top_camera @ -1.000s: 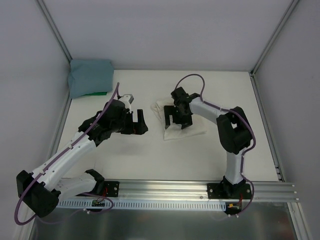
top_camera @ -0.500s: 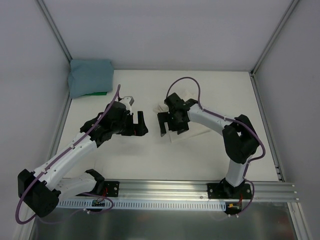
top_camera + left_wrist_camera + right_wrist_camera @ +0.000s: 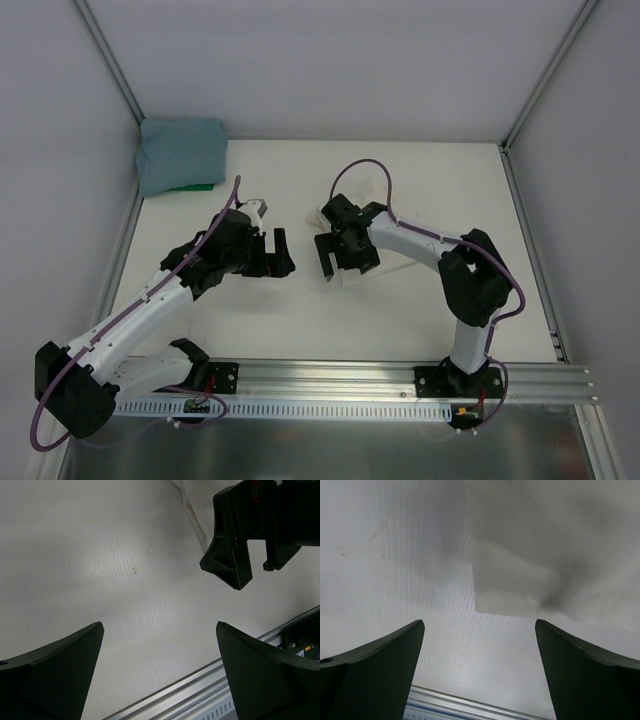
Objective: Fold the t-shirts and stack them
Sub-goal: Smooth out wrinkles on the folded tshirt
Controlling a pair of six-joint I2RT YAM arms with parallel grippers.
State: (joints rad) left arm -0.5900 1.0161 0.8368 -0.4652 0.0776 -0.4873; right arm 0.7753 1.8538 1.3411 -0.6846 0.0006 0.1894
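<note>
The cream t-shirt [image 3: 392, 262] lies folded near the middle of the tabletop [image 3: 300, 320], partly hidden under the right arm. The right tool [image 3: 335, 262] hangs over the shirt's near-left corner with its fingers spread wide and nothing pinched between them. In the right wrist view, that folded corner of the cream t-shirt [image 3: 545, 545] sits ahead of the right tool [image 3: 479, 622]. The cloth reaches toward the right-hand finger, while the left-hand finger stands over bare tabletop [image 3: 395, 555]. Whether the fingertips touch the cloth cannot be told.

The left tool [image 3: 283, 252] is also spread wide and empty. It is over bare tabletop just to the left of the cream t-shirt, pointing toward the right tool and close to it without touching. From the left wrist view, the left tool [image 3: 159, 625] frames plain tabletop [image 3: 100, 555]. The right tool [image 3: 255, 577] shows at the upper right, and an edge of the cream t-shirt [image 3: 195, 500] lies beyond it at the top.

The teal t-shirt [image 3: 182, 153] lies folded in the far-left corner, leaning against the side wall and resting on something green [image 3: 195, 186] that shows at its near edge. It is well apart from both tools.
</note>
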